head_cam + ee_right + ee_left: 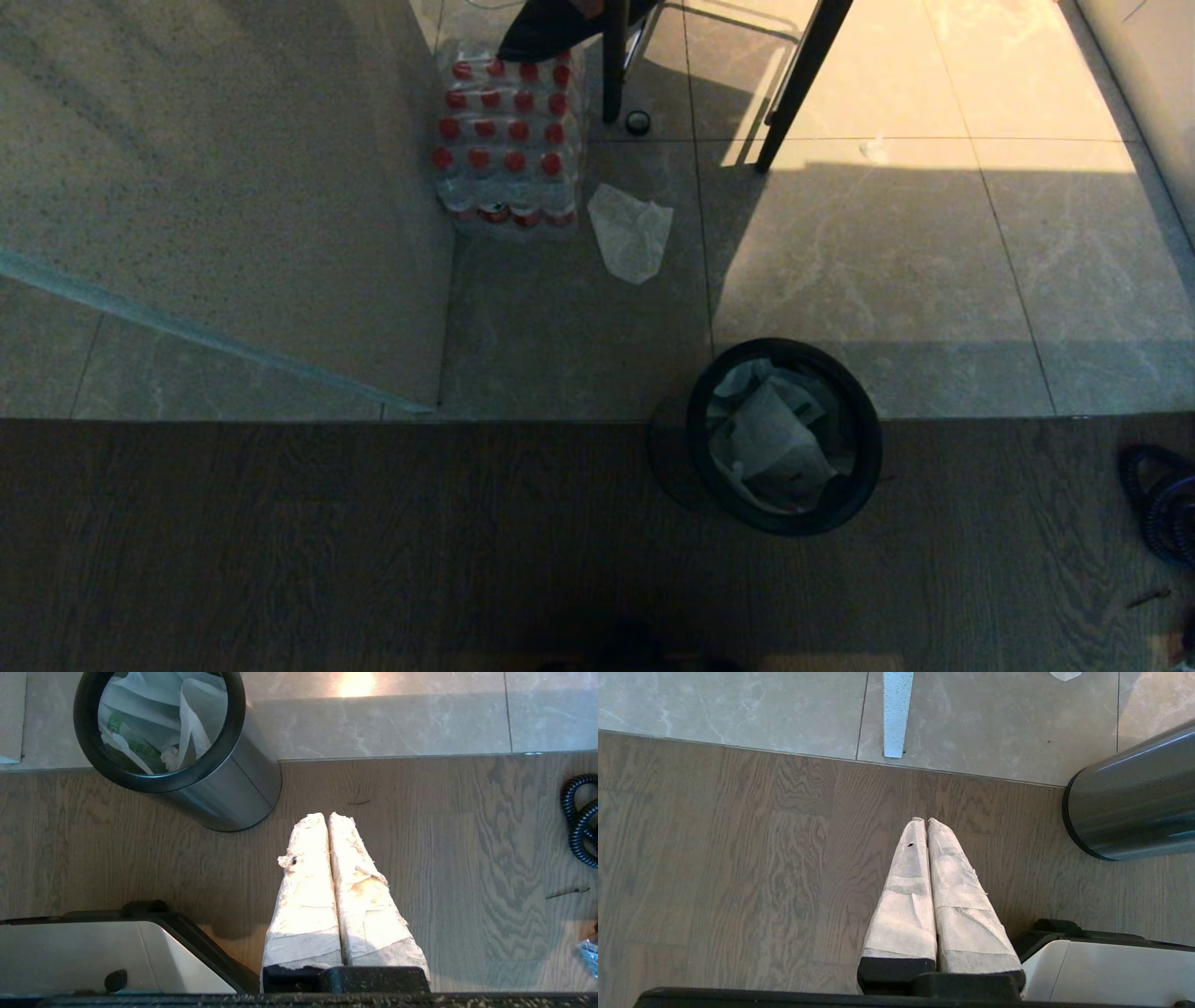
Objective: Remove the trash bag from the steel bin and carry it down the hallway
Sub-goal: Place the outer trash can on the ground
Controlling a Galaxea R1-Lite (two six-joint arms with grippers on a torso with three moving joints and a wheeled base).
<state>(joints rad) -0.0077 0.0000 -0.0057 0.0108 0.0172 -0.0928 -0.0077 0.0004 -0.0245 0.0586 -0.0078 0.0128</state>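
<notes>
Still unlifted: trash bag (770, 439) inside steel bin (864, 467).

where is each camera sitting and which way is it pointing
head view: high up, looking down at the steel bin and the trash bag inside; neither arm shows.
left wrist view: behind the shut left tool, facing the wood floor.
right wrist view: behind the shut right tool, facing the floor.
Shared: all three show the bin; the head and right wrist views show the bag.
</notes>
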